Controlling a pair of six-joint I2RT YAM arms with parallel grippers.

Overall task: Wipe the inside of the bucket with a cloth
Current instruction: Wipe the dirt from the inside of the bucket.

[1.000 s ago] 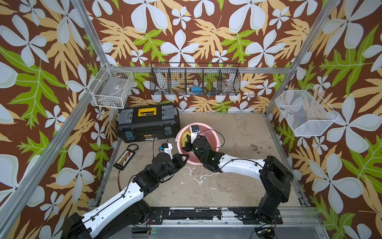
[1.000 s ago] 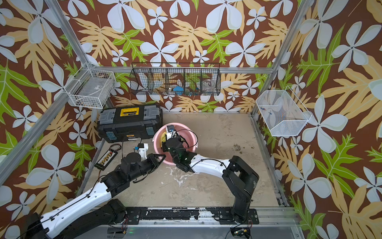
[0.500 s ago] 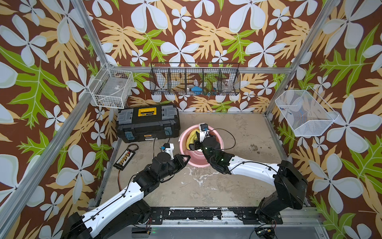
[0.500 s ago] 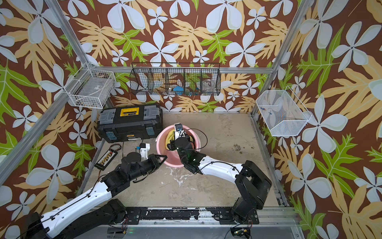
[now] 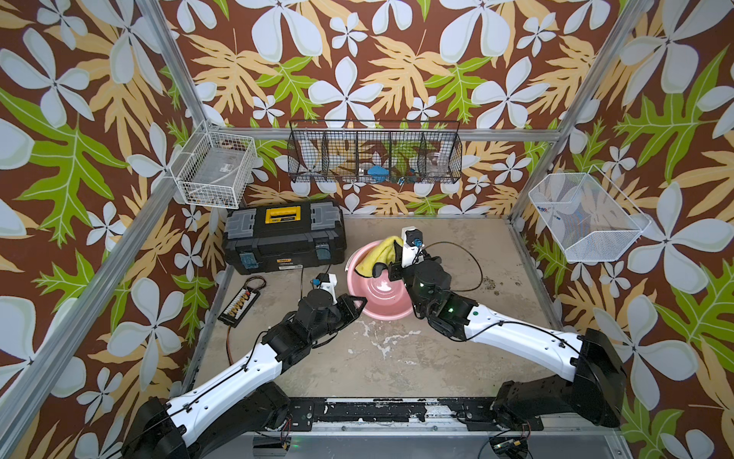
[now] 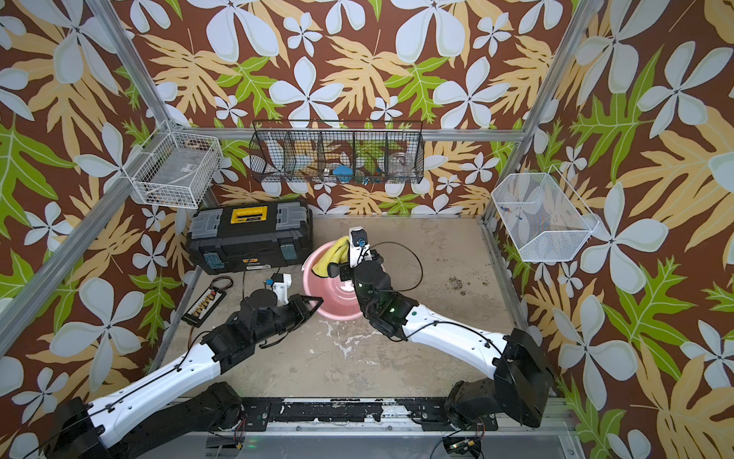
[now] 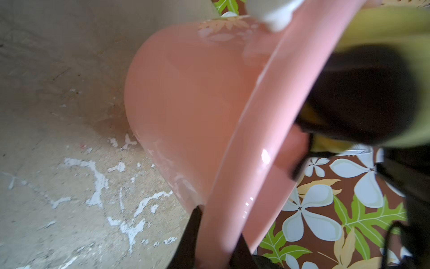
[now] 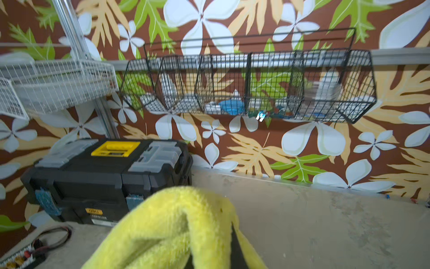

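Observation:
The pale-pink bucket stands mid-floor, and its rim fills the left wrist view. My left gripper is shut on the bucket's near-left rim, one black finger on each side of it. The yellow cloth hangs bunched over the bucket's far side. My right gripper is shut on the cloth, raised well above the rim and facing the back wall. The bucket's handle is partly hidden.
A black toolbox sits just behind-left of the bucket. A connector strip with a cable lies left of my left wrist. A black wire rack and white baskets hang on the walls.
My right gripper has moved back and to the right with the cloth, rising from inside the bucket to above its far rim. The left gripper keeps its hold on the rim.

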